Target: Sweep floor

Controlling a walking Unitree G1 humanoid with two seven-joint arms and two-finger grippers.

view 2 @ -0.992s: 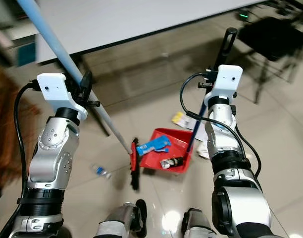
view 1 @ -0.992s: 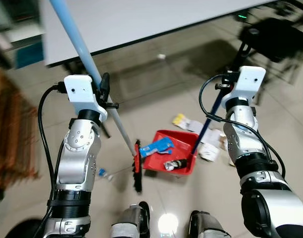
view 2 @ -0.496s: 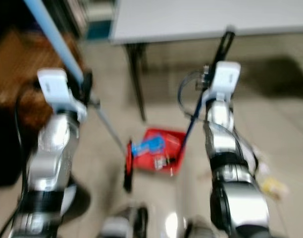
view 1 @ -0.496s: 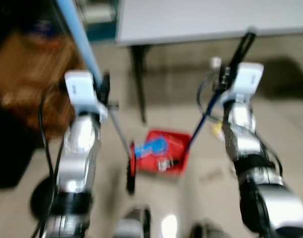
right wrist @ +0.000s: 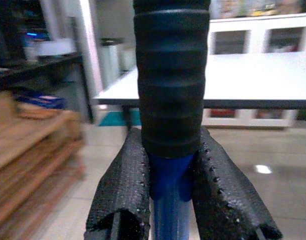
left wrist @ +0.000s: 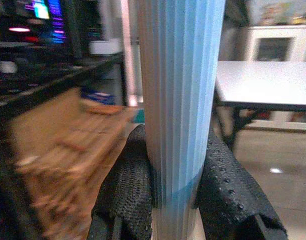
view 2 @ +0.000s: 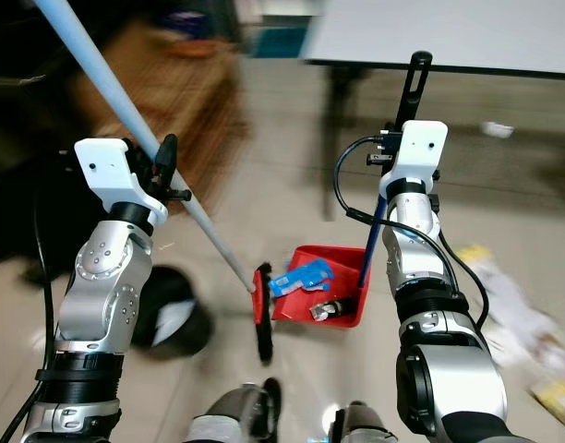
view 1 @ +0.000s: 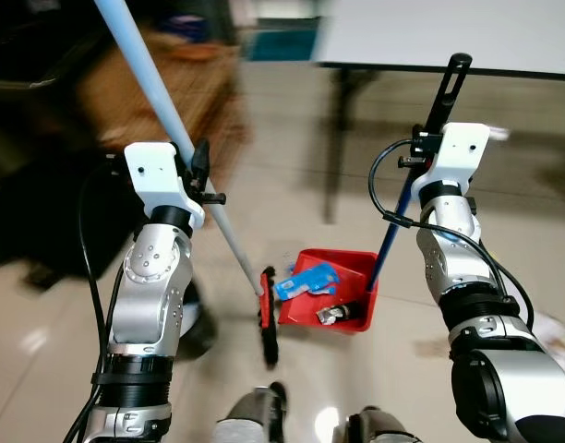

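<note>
left eye: whole frame has swung since a second ago, so the camera turned, not the things. the paper litter that lay by the pan at 3 o'clock is now at the right edge, partly behind the right arm, and the counter (view 1: 467, 37) now sits at 1 o'clock. left gripper (view 1: 198, 175) is still clamped on the light blue broom handle (view 1: 144, 74); broom head (view 1: 266, 314) rests on the floor at 6 o'clock, just beside the red dustpan (view 1: 327, 291). pan carries a blue wrapper (view 1: 306, 277) and a small dark scrap. judgement: load collected, robot is turning away to carry it off.

right eye: right gripper (view 2: 398, 152) holds the dustpan's dark blue stick (view 2: 370, 245) just under its black grip. scattered papers (view 2: 518, 309) lie on the floor at 4 o'clock, unswept. dark round bin (view 2: 176, 318) at 8 o'clock, near the left arm. brown blurred furniture at 11 o'clock and the counter leg at 12 o'clock narrow the path.

left wrist: jaws closed tight on the ribbed blue handle, pads (left wrist: 130, 185) touching both sides.

right wrist: jaws closed on the blue stick, fingers (right wrist: 125, 190) touching the black grip (right wrist: 170, 75)'s lower end.
</note>
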